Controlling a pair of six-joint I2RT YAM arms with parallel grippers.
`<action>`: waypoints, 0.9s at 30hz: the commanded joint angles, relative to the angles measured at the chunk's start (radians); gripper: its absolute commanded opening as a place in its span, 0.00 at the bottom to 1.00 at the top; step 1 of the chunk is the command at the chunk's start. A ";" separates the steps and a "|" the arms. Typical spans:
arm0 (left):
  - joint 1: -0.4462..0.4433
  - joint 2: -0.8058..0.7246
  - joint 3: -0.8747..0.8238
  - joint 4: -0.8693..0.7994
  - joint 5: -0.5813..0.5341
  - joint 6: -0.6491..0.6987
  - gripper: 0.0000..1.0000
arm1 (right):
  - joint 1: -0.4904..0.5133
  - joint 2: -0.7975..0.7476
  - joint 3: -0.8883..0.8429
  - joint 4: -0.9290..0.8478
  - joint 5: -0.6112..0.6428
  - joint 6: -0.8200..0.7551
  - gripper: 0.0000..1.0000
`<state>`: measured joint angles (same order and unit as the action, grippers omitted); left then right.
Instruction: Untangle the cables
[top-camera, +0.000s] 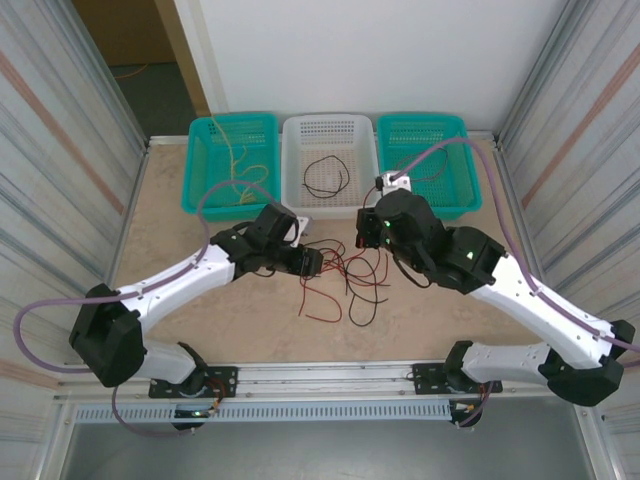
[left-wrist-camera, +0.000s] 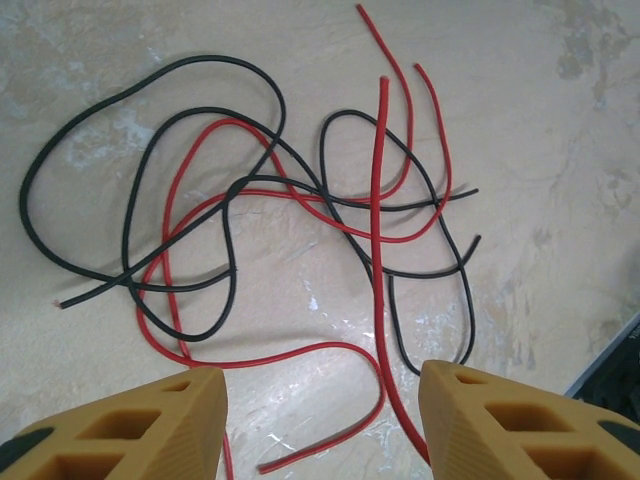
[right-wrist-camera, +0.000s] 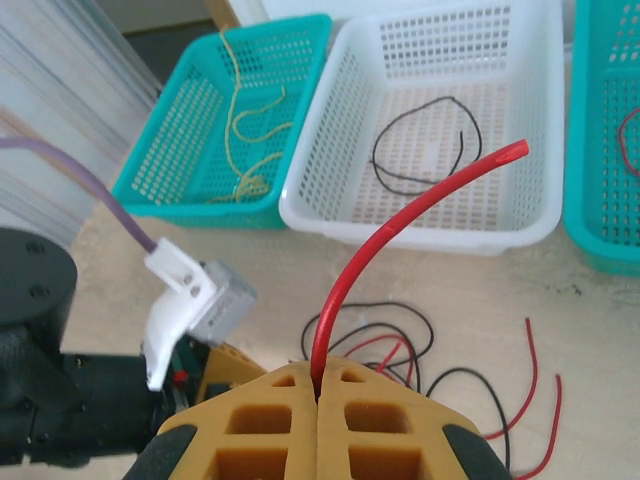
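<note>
The cables (top-camera: 340, 285) lie in a loose red-and-black knot at the middle of the counter (top-camera: 250, 325), between the two arms. One red cable (right-wrist-camera: 400, 210) is caught. The right claw (right-wrist-camera: 320, 378) is pinched tight on it, and its free end arcs up toward 1 o'clock in the right wrist view. The left claw (left-wrist-camera: 320, 375) hangs over the heap with its fingers (left-wrist-camera: 150, 425) half open and nothing between them.

To my eye the job now is drawing that red cable clear. I'd lift it slowly and straight away from the pile, watching where black strands ride over it. I'd also bring the open left claw down to pin the rest, so the whole knot doesn't trail along. A quick tug would likely cinch the crossings tighter.

Three baskets stand in a row at 12 o'clock. The left teal basket (top-camera: 196, 170), at 11 o'clock, holds pale yellow cables (top-camera: 238, 165). The white basket (top-camera: 290, 170) in the middle holds a single black loop (top-camera: 325, 178). The right teal basket (top-camera: 470, 160), at 1 o'clock, sits partly behind the right arm. A bit of red (right-wrist-camera: 628, 130) shows inside it, too little to name.
</note>
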<state>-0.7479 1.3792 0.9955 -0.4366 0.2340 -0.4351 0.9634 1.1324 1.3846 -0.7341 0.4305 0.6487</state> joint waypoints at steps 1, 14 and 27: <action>-0.023 0.021 0.025 0.016 0.023 -0.005 0.54 | -0.060 0.002 0.037 0.002 0.017 -0.027 0.00; -0.023 -0.069 0.094 -0.130 -0.187 0.139 0.70 | -0.584 0.188 0.326 -0.004 -0.220 -0.165 0.00; 0.038 -0.149 0.056 -0.161 -0.168 0.078 0.76 | -0.973 0.501 0.366 0.097 -0.592 -0.082 0.17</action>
<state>-0.7132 1.2675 1.0668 -0.5762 0.0765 -0.3443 0.0319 1.5818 1.7329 -0.6670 -0.0170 0.5327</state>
